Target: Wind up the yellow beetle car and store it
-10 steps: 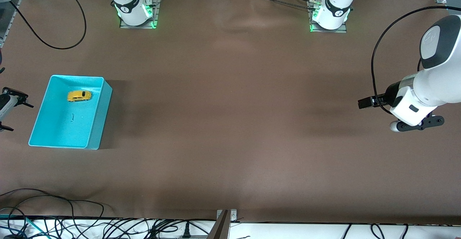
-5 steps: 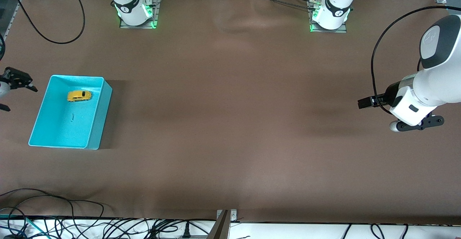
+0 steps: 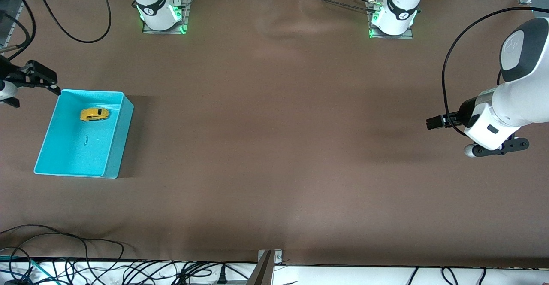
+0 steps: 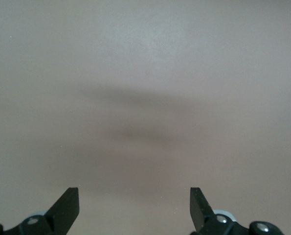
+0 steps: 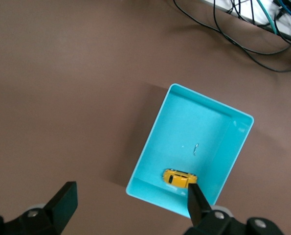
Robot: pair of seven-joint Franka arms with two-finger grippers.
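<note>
Yellow beetle car (image 3: 94, 114) is lying in the turquoise bin (image 3: 115, 147), so you're likely finishing storage. Right gripper (image 3: 32, 83) is hovering beside the bin, fingers wide, holding nothing. Left gripper (image 4: 134, 208) is waiting over bare table (image 3: 274, 147), fingers wide, empty. Next: clear away.

Speck (image 3: 86, 139) in bin (image 3: 112, 147): unidentifiable.

I see the desk (image 3: 274, 147) under a matt brown cloth, lightly wrinkled near twelve o'clock. The bin (image 3: 118, 143) looks like smooth turquoise plastic with a faint sheen. The car (image 3: 94, 114) is glossy yellow. The arm shells (image 3: 521, 100) are glossy white plastic; both claws' fingers (image 4: 67, 208) are matt black.
</note>
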